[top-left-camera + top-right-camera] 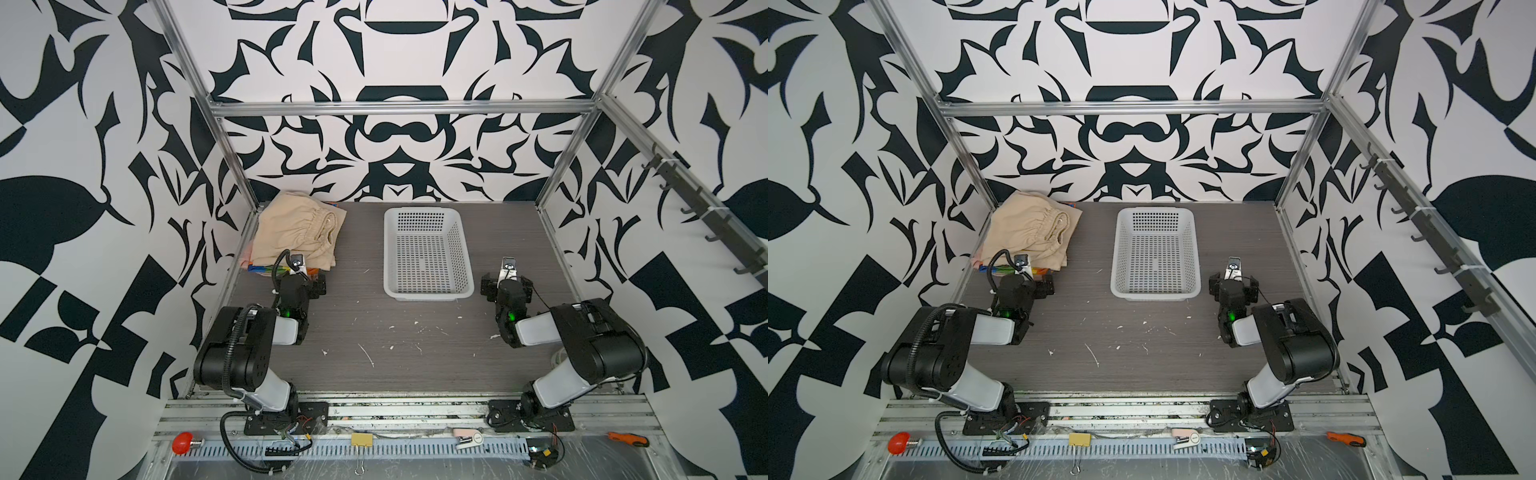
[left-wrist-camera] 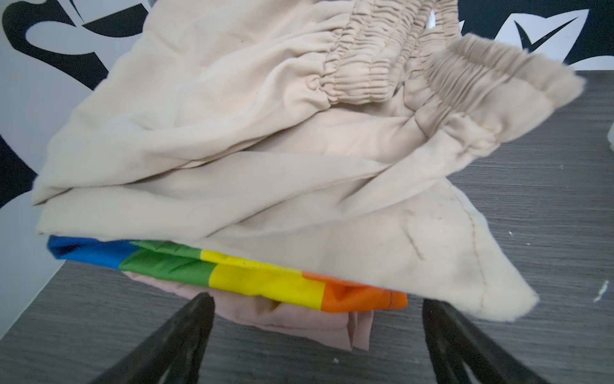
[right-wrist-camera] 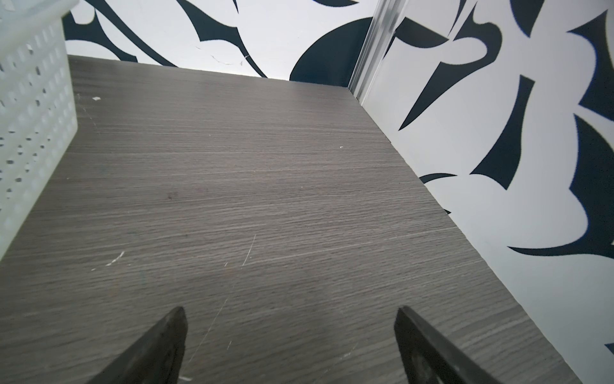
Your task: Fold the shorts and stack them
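Shorts, three pairs, stacked on the surface (image 1: 374, 345) well apart from the basket (image 1: 429, 293), on the left arm's side: beige shorts (image 1: 297, 232) on top, rainbow-striped shorts (image 2: 232, 276) under them, pink shorts (image 2: 299, 320) at the bottom, so the pile appears finished; left end effector (image 2: 315, 301): jaws apart, empty, just short of the pile's edge; right end effector (image 3: 289, 312): jaws apart, empty, beside the basket, over bare surface, likely parked clear

Three folded shorts stacked on the grey tabletop (image 2: 531, 199): beige shorts (image 2: 232, 133) with gathered waistband on top, rainbow-striped shorts (image 2: 265, 282) beneath, pink shorts (image 2: 299, 319) lowest. The left claw (image 2: 318, 302), spread wide and empty, faces the stack's edge.
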Action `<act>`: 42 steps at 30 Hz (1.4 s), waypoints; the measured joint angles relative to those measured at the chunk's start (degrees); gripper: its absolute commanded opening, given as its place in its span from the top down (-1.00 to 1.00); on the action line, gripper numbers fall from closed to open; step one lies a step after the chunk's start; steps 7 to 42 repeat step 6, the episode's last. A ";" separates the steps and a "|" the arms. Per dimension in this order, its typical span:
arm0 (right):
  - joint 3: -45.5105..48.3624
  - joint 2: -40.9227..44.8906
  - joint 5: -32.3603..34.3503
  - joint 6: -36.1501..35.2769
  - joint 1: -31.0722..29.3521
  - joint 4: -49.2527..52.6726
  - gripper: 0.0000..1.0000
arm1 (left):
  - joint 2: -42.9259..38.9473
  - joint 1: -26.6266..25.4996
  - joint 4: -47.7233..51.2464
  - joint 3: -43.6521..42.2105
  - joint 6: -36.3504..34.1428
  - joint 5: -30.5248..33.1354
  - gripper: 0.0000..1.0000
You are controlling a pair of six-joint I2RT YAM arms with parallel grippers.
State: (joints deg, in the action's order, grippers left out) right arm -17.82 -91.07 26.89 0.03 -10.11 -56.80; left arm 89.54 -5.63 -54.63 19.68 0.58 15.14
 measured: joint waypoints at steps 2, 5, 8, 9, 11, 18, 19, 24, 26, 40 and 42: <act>-0.04 0.00 -0.68 0.04 0.33 0.17 -0.99 | 0.00 0.00 0.00 0.00 0.00 0.00 -0.98; -0.07 0.00 -1.49 0.17 0.81 0.50 -0.99 | 0.00 0.00 0.00 0.00 0.00 0.00 -0.99; -0.07 0.00 -1.64 0.17 0.94 0.50 -0.99 | 0.00 0.00 0.00 0.00 0.00 -0.02 -0.99; -0.07 0.00 -1.64 0.17 0.94 0.50 -0.99 | 0.00 0.00 0.00 0.00 0.00 -0.02 -0.99; -0.07 0.00 -1.64 0.17 0.94 0.50 -0.99 | 0.00 0.00 0.00 0.00 0.00 -0.02 -0.99; -0.07 0.00 -1.64 0.17 0.94 0.50 -0.99 | 0.00 0.00 0.00 0.00 0.00 -0.02 -0.99; -0.07 0.00 -1.64 0.17 0.94 0.50 -0.99 | 0.00 0.00 0.00 0.00 0.00 -0.02 -0.99; -0.07 0.00 -1.64 0.17 0.94 0.50 -0.99 | 0.00 0.00 0.00 0.00 0.00 -0.02 -0.99; -0.07 0.00 -1.64 0.17 0.94 0.50 -0.99 | 0.00 0.00 0.00 0.00 0.00 -0.02 -0.99; -0.07 0.00 -1.64 0.17 0.94 0.50 -0.99 | 0.00 0.00 0.00 0.00 0.00 -0.02 -0.99; -0.07 0.00 -1.64 0.17 0.94 0.50 -0.99 | 0.00 0.00 0.00 0.00 0.00 -0.02 -0.99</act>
